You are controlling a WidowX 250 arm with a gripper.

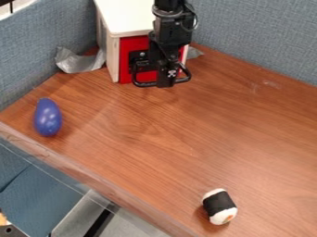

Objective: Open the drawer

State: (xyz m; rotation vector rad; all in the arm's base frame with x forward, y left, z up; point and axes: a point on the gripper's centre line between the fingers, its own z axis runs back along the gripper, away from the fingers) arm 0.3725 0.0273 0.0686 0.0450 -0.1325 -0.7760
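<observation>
"What do you see on the far left?"

"A smooth blue egg-shaped thing (47, 117), lying on the wooden bench (155, 132) towards the left edge of the frame. Above it, in the upper left, crumpled silver material (80, 62) sits against the wall panel (46, 37), just beside the cabinet."

"And the cabinet (127, 18)?"

"It stands at the upper centre-left, with a white top and pale side. The drawer (125, 44) is there, its red front facing down the frame. It looks closed, and I can't see what's inside. A black plate (135, 56) is on the front, and a curved black bar (143, 84), which looks like the handle, stands out from it."

"Anything in the way?"

"The hand (165, 84) hangs upright at the upper centre, covering part of the red front and the middle of the bar. I can't tell how far open it is, or whether it has hold of the bar or only overlaps it in this view."

"Further right?"

"A small silver scrap (193, 52) by the cabinet's right side. Then, in the lower right, well apart from the drawer, a toy sushi roll (219, 207): white ends, black band, a spot of orange."
</observation>
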